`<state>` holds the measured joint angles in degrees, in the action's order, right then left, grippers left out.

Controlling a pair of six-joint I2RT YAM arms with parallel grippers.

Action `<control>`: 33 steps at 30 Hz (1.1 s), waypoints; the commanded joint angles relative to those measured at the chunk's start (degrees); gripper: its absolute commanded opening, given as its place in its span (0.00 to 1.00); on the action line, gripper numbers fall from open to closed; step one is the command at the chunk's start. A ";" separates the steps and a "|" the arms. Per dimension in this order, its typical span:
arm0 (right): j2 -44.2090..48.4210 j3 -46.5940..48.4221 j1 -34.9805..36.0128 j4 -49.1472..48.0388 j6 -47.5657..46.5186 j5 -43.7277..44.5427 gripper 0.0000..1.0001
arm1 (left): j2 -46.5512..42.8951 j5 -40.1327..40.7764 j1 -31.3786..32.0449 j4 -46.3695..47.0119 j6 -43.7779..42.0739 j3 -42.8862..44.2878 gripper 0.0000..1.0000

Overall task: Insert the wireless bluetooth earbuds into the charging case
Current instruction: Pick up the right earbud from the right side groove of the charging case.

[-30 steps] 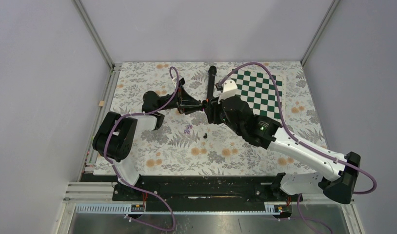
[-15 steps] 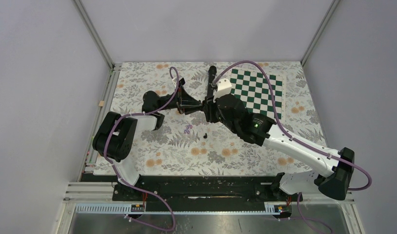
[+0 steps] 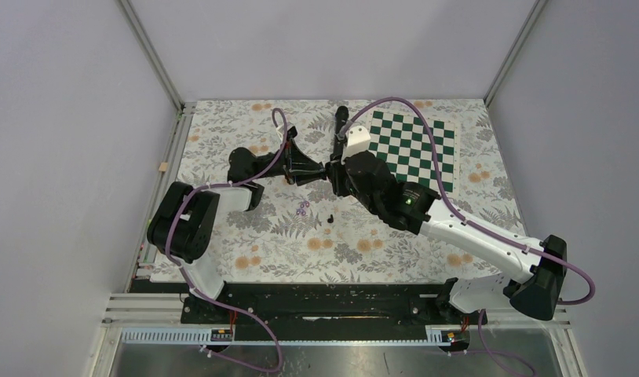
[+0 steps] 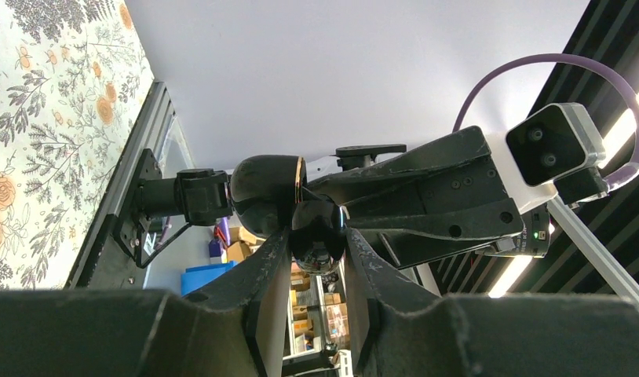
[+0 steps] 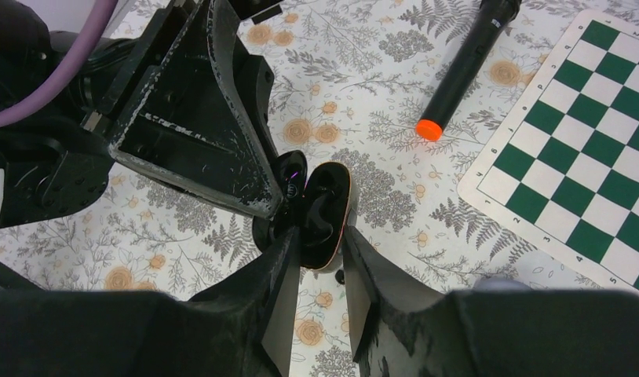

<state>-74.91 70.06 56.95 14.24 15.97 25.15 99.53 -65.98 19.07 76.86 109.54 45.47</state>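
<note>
Best: slow, square squeeze, no twist against other grip. Right gripper (image 5: 317, 238) part-spread, fingers flanking open glossy black clamshell charging case (image 5: 326, 206), contact unclear. Left gripper (image 4: 316, 243) pinches case base, midair. Tiny pale purple earbuds (image 3: 301, 209) and tiny black earbud (image 3: 330, 217) lie near middle of floral-cloth table (image 3: 222, 141)

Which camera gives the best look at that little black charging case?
The right wrist view: the charging case is open there, hollows showing, between the fingers of the right gripper. The left wrist view shows only its glossy outside, pinched by the left gripper. From the top view it is almost hidden where both grippers meet.
</note>
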 commanded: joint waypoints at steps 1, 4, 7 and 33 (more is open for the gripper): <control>-0.01 1.56 0.45 -3.28 -1.33 3.51 0.33 | -2.92 0.30 0.00 4.00 -0.36 -0.27 0.00; -0.08 1.33 0.46 -3.67 -1.36 3.82 0.33 | -3.06 0.32 -0.01 4.10 -0.38 -0.47 0.00; -0.13 1.34 0.49 -3.96 -1.71 3.82 0.34 | -3.26 0.19 0.00 4.17 -0.38 -0.73 0.00; 2.52 0.81 0.49 -4.44 -2.95 2.28 0.25 | -1.96 -0.35 -0.35 4.61 -0.46 -1.96 0.00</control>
<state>-75.11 70.00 56.97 12.32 14.48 26.09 98.59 -66.17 19.00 77.14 109.51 43.97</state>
